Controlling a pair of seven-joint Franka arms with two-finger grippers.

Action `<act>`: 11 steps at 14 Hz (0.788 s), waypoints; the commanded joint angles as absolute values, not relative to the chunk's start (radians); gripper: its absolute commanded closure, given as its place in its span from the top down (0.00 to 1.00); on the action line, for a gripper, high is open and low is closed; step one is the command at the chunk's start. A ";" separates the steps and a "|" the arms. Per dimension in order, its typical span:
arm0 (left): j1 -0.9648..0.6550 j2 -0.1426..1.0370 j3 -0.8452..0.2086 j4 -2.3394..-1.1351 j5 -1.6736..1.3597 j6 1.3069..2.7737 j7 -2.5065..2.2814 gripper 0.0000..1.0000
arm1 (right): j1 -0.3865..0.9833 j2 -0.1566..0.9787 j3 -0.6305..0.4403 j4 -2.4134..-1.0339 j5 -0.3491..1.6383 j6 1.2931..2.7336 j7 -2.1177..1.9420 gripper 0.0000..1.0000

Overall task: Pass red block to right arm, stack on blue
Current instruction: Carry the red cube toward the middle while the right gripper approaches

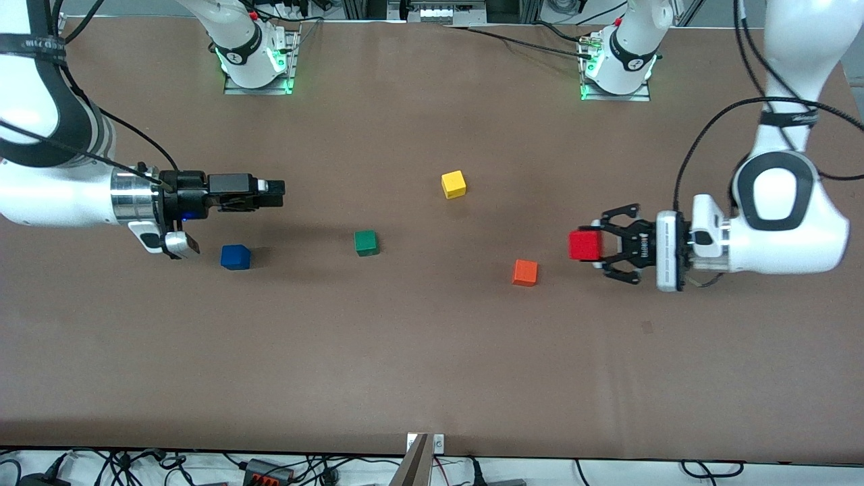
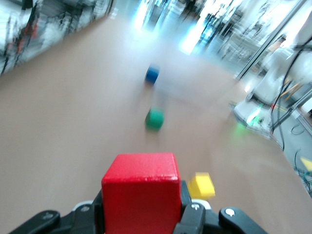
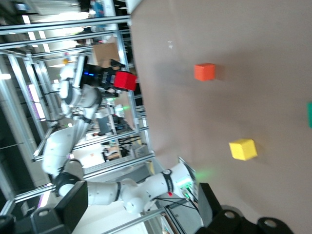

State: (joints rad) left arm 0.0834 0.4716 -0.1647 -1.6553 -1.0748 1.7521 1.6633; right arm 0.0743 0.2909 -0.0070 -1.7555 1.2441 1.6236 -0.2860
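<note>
Left gripper [image 1: 592,244] jaws clamped on red block [image 1: 584,245], airborne beside orange cube [image 1: 525,273]. Right gripper [image 1: 273,192] jaws apparently fully open, empty, above blue cube [image 1: 235,257].

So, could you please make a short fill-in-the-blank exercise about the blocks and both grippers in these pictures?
1. The left gripper is shut on the ____ block.
2. The right gripper is ____ and holds nothing.
3. The block lying nearest the right gripper is the ____ one.
4. The green block lies between the blue block and the ____ block.

Missing words: red; open; blue; orange
</note>
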 commanded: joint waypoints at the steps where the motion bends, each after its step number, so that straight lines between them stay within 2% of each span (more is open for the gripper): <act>1: 0.042 0.521 -0.172 -1.652 -1.318 1.744 1.930 0.16 | 0.078 0.345 -0.011 -1.756 1.339 1.612 -0.411 1.00; 5: -0.079 0.535 -0.173 -1.655 -1.535 1.871 2.156 0.16 | 0.087 0.417 -0.011 -1.758 1.449 1.569 -0.459 1.00; 9: -0.273 0.534 -0.173 -1.657 -1.790 2.191 2.232 0.16 | 0.162 0.485 -0.011 -1.746 1.503 1.546 -0.445 1.00; 11: -0.328 0.534 -0.173 -1.657 -1.935 2.220 2.313 0.16 | 0.196 0.511 -0.011 -1.735 1.567 1.557 -0.416 1.00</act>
State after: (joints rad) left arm -0.2933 0.5424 -0.1825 -1.6556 -1.8325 2.1936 2.2326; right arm 0.1667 0.4885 -0.0055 -1.7564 1.5199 1.5554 -0.4364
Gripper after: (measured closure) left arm 0.445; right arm 0.000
